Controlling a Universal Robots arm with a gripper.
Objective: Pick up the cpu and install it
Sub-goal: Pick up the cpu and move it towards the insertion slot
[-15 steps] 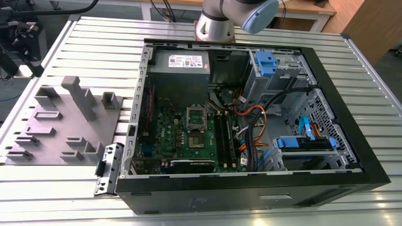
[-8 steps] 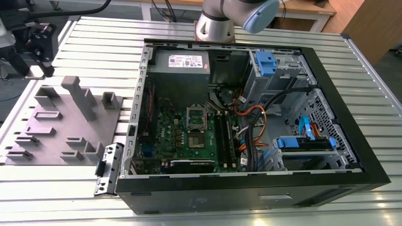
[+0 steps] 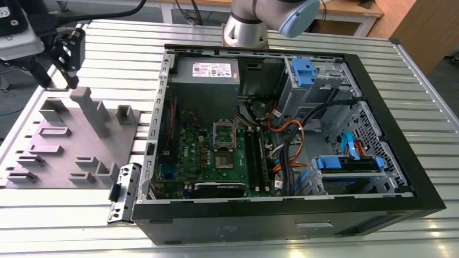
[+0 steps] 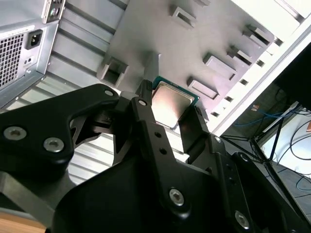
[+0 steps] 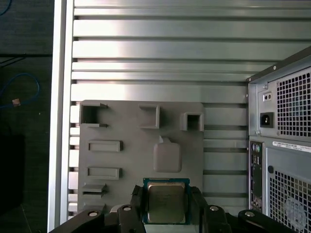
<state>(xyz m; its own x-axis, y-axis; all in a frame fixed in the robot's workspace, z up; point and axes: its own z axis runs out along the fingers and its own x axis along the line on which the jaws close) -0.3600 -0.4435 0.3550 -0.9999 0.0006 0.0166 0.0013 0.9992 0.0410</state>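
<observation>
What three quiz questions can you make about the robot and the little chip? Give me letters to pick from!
1. Where is the cpu?
A) held by the gripper
B) inside a drawer
C) in a person's hand

2. What colour is the tray under the cpu?
A) red
B) grey
C) yellow

3. How is the computer case?
A) closed up
B) wrapped in a box
C) open, its insides showing

Answers:
1 A, since both wrist views show black fingers pressed on two sides of the cpu.
2 B, since the moulded tray with its blocks is grey in every view.
3 C, since the exterior view looks straight into the case.
</observation>
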